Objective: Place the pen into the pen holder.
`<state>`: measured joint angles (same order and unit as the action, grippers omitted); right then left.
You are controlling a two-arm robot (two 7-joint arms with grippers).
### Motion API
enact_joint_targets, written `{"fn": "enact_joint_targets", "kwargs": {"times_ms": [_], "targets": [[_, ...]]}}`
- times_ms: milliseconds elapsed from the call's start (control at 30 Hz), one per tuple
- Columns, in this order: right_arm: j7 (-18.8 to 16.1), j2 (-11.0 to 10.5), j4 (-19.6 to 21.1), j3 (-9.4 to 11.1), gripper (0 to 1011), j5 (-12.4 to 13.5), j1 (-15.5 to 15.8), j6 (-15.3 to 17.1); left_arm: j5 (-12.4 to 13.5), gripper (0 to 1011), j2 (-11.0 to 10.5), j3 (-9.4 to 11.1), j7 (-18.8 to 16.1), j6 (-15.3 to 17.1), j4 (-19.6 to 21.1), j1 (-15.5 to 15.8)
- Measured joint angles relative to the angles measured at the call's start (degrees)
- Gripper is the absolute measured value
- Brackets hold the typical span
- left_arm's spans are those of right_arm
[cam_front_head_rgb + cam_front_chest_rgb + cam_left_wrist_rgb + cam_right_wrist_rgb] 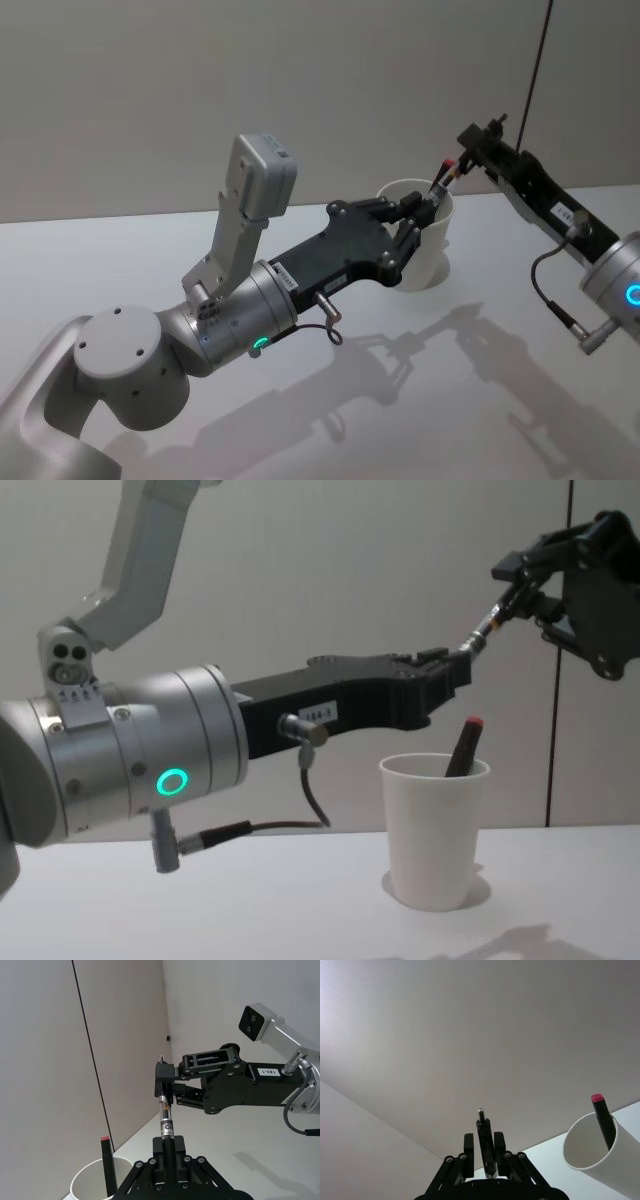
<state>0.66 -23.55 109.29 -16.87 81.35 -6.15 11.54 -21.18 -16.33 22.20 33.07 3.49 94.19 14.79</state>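
The left end effector grips and the right end effector closes on one pen above the pen holder

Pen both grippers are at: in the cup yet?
Out. The pen is held in the air by left gripper, right gripper closing on it, above the pen holder.

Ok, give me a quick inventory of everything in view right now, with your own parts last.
Pen holder: one, white paper cup, upright on the table, below the two grippers.
Marker: one, dark with a red cap end, standing tilted inside the pen holder.
Pen: one, silver and black barrel, held in the air above the table, gripped at its lower end.
Table: one, white, carrying the pen holder.
Wall: grey, behind the table.
Left gripper: one, black, shut on the pen's lower end, above the pen holder.
Right gripper: one, black, closing on the pen's upper end, higher up.
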Motion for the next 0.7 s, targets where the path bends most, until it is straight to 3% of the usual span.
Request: {"fn": "enact_joint_targets", "kwargs": {"times_ms": [100, 200, 700], "targets": [[0.01, -0.02, 0.01, 0.00, 167, 0.01, 0.00, -0.02, 0.00, 130, 0.01, 0.00, 0.00, 0.00, 0.00, 0.00], [0.03, -0.04, 0.01, 0.01, 137, 0.01, 0.00, -0.05, -0.05, 129, 0.00, 0.00, 0.02, -0.03, 0.01, 0.00], [-0.01, -0.07, 0.07, 0.00, 137, 0.01, 0.00, -0.06, 0.02, 141, 0.00, 0.00, 0.00, 0.04, 0.00, 0.00]]}}
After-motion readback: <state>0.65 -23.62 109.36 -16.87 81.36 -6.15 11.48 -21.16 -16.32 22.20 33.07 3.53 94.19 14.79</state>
